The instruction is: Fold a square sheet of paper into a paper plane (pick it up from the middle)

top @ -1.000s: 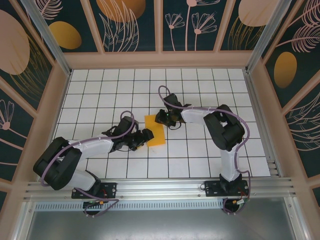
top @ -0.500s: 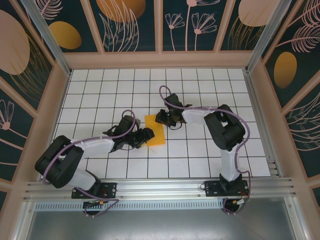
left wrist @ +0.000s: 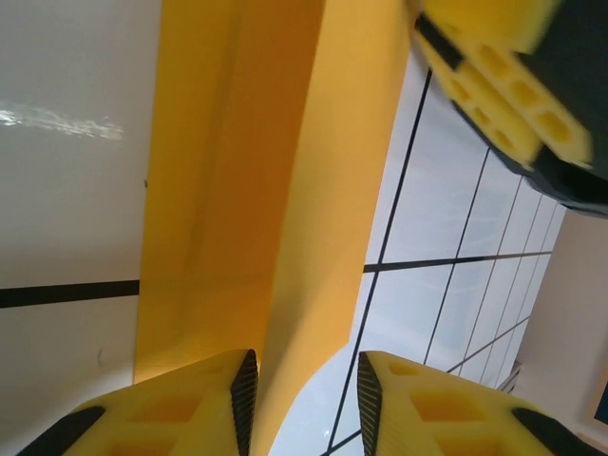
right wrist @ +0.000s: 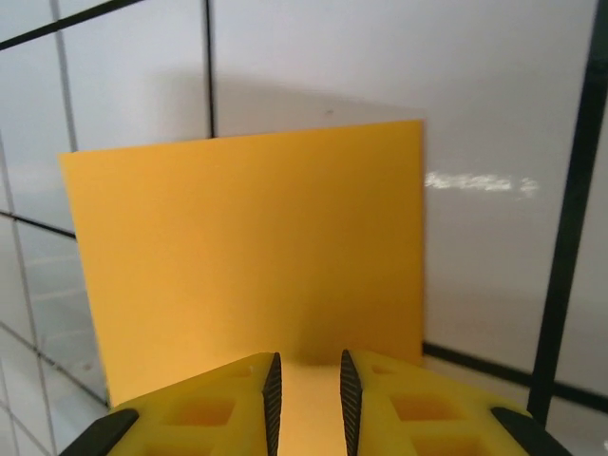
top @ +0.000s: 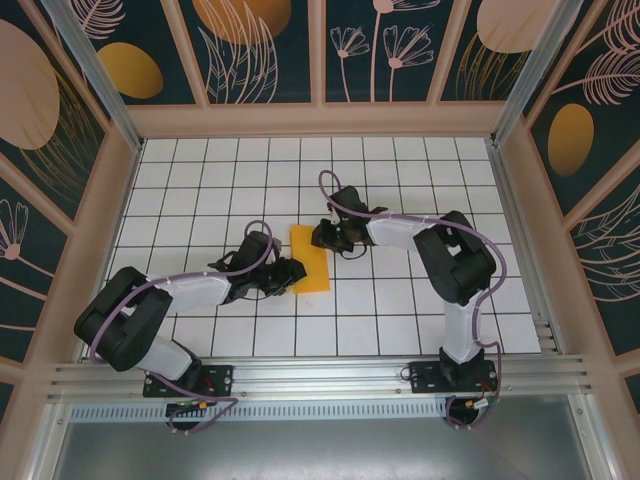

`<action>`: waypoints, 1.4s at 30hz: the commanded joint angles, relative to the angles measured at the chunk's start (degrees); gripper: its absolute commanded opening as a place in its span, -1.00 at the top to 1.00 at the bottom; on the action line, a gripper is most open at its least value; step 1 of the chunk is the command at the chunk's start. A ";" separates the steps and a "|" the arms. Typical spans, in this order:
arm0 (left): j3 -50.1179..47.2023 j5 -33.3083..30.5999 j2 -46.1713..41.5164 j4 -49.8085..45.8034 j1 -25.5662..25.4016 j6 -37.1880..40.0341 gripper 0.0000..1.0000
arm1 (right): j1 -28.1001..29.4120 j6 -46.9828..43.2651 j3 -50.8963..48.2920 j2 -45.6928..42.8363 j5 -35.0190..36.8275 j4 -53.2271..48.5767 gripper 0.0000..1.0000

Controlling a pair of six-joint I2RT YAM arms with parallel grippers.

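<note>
- Where the top view looks down on the white tiled table (top: 200,180), the sheet of paper (top: 310,260) lies mid-table as a narrow folded strip. The left gripper (top: 291,272) is at its near-left edge on a low, outstretched arm. The right gripper (top: 321,237) is at its far end, that arm bent at the elbow.
- Left wrist: the paper's raised fold (left wrist: 237,171) runs between jaws part-way apart, against one pad and clear of the other.
- Right wrist: jaws stand a narrow slit apart at the paper's (right wrist: 247,247) edge; whether they pinch it I cannot tell.
</note>
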 commanded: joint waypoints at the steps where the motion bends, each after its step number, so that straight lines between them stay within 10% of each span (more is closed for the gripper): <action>1: -0.12 -0.90 1.00 0.71 -0.39 0.72 0.29 | 0.11 -2.58 -1.58 -4.28 -2.59 -1.82 0.48; 42: 3.38 3.30 8.19 18.64 -0.38 -1.82 -0.06 | -0.16 -0.23 -11.47 -4.44 -11.33 3.03 0.58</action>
